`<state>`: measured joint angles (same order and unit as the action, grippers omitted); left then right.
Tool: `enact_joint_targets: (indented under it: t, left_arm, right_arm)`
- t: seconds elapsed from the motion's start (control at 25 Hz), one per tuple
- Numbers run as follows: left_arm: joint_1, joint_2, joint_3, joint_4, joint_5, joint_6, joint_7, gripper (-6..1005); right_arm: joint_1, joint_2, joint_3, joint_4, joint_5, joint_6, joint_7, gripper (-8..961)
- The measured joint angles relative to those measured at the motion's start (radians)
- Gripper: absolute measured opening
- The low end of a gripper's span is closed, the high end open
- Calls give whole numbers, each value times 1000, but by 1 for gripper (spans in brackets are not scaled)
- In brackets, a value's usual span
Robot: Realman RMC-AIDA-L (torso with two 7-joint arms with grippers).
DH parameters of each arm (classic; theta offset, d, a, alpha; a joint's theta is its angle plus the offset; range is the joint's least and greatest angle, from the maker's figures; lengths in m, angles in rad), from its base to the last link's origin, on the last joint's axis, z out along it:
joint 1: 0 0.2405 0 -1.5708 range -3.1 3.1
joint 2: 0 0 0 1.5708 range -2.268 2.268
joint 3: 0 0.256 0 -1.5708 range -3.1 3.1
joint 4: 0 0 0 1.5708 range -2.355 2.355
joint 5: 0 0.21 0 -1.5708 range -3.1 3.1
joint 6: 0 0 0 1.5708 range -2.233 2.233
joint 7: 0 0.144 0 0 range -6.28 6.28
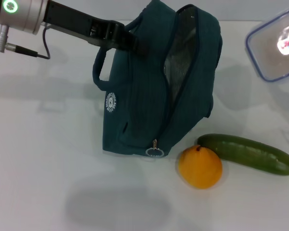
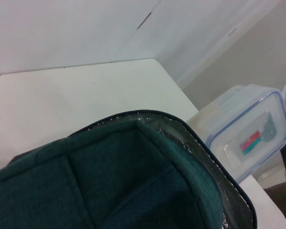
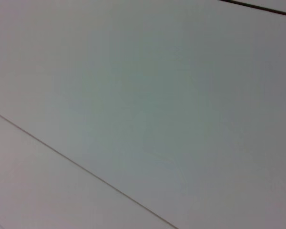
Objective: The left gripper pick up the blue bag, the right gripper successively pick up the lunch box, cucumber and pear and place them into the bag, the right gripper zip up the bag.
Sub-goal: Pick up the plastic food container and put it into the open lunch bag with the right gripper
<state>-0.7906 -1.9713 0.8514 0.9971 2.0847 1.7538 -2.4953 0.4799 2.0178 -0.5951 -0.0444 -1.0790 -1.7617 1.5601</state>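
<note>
The blue bag (image 1: 149, 96) stands tilted on the white table, its zip open and the silver lining (image 1: 176, 62) showing. Its ring zip pull (image 1: 154, 152) hangs at the near end. My left gripper (image 1: 127, 39) comes in from the upper left and is shut on the bag's side fabric, past the handle. The left wrist view shows the bag's open rim (image 2: 181, 133) close up. The lunch box (image 1: 274, 45) is held up in the air by the right gripper at the far right and also shows in the left wrist view (image 2: 248, 138). The pear (image 1: 200, 167) and cucumber (image 1: 248, 153) lie side by side, near right of the bag. The right gripper shows at the right edge of the left wrist view.
A loose cord handle (image 1: 98, 67) loops out on the bag's left side. The white table (image 1: 48, 144) stretches to the left and in front of the bag. The right wrist view shows only a plain pale surface.
</note>
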Motion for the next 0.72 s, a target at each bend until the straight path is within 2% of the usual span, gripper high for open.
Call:
enact_joint_targets:
  t: [0.72]
  left_arm:
    - [-34, -17, 29, -3, 38, -10, -24, 51]
  right_arm:
    - [63, 4, 0, -11, 22, -78, 0, 125]
